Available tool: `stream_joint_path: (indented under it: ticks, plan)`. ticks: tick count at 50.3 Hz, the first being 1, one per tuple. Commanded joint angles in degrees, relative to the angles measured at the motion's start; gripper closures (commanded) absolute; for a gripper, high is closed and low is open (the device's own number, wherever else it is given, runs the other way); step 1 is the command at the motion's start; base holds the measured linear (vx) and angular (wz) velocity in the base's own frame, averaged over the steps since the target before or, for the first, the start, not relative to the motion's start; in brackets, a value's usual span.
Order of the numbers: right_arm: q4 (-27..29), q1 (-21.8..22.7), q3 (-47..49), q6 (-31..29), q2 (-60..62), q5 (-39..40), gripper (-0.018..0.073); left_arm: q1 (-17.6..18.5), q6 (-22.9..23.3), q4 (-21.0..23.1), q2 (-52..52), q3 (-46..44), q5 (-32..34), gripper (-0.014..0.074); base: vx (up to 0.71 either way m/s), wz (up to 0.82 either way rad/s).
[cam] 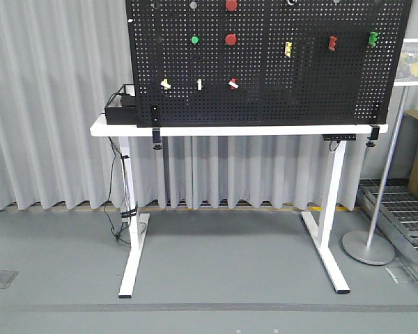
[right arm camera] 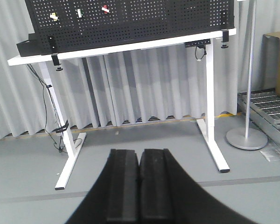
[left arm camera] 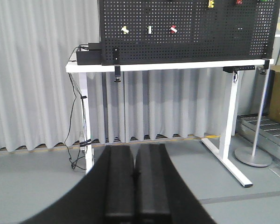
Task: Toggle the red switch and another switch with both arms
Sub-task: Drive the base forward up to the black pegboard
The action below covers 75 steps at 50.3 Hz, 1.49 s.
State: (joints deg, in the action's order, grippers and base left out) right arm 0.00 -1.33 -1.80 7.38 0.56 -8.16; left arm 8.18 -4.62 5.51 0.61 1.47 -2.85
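Observation:
The red switch (cam: 233,84), a small red base with a white lever, sits in the bottom row of the black pegboard (cam: 265,104); it also shows as the red switch (left arm camera: 173,29) and the red switch (right arm camera: 105,9). The other switch (cam: 166,84) has a pale yellow base and sits at the left of that row, seen too as the yellow switch (left arm camera: 125,30) and the yellow switch (right arm camera: 53,16). My left gripper (left arm camera: 134,149) and right gripper (right arm camera: 139,152) are both shut, empty, low and far back from the board. Neither arm appears in the front view.
A white toggle (cam: 199,84) sits between the two switches. Round red buttons (cam: 230,40) and a green one (cam: 194,40) are higher up. The board stands on a white table (cam: 125,129) with a black box (cam: 120,111). A pole stand (cam: 368,247) and floor grates (cam: 404,209) are at right.

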Motion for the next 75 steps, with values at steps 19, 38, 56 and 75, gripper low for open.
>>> stream_joint_path:
  ticks: [19,38,56,75]
  plan:
    - [-0.4,0.2,-0.3,-0.7,0.7,4.7,0.0566,-0.1,0.2,0.2,1.1,1.2,4.7,0.0594,0.0,0.0]
    - [-0.4,0.2,-0.3,-0.7,0.7,4.7,0.0566,-0.1,0.2,0.2,1.1,1.2,4.7,0.0594,0.02,0.0]
    - [-0.4,0.2,-0.3,-0.7,0.7,4.7,0.0566,-0.1,0.2,0.2,1.1,1.2,4.7,0.0594,0.22,0.01]
    - [-0.4,0.2,-0.3,-0.7,0.7,4.7,0.0566,-0.1,0.2,0.2,1.1,1.2,4.7,0.0594,0.36,0.02]
